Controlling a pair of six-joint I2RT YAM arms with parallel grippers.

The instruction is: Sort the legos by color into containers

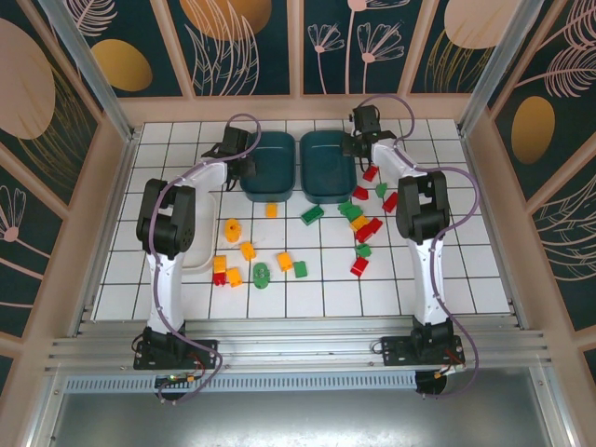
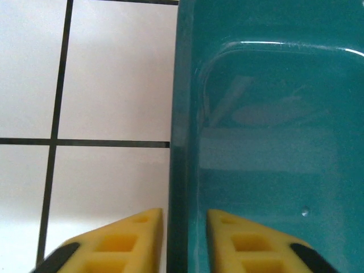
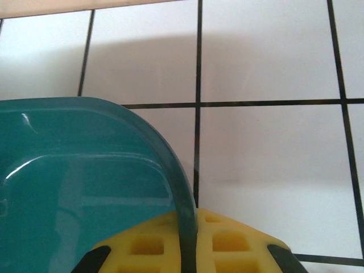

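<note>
No brick sits in a tray yet. All of them lie loose on the tiled desk (image 1: pixel 419 279), most in front of the two teal trays, a few to the right of them. From above I count about seven orange bricks (image 1: pixel 248 250), mostly left of centre. About six red bricks (image 1: pixel 358 266) cluster to the right, and about six green bricks (image 1: pixel 300 269) are scattered between; a few overlap, so the tally is rough.

There are three trays. The left teal tray (image 1: pixel 270 172) and right teal tray (image 1: pixel 326 172) stand side by side at the far edge. The white tray (image 1: pixel 197 264) is partly hidden under the left arm.

The right gripper (image 3: pixel 187 213) is clenched on the outer rim of the right teal tray. The left gripper (image 2: pixel 185 213) straddles the left teal tray's rim, with a sliver of desk showing beside one finger, so it looks loosened.

The bricks are probably light, hard and smooth. They are best pinched across two flat sides, not over the studs. The trays look stiff, and light enough to slide on the tiles when held by the rim.
</note>
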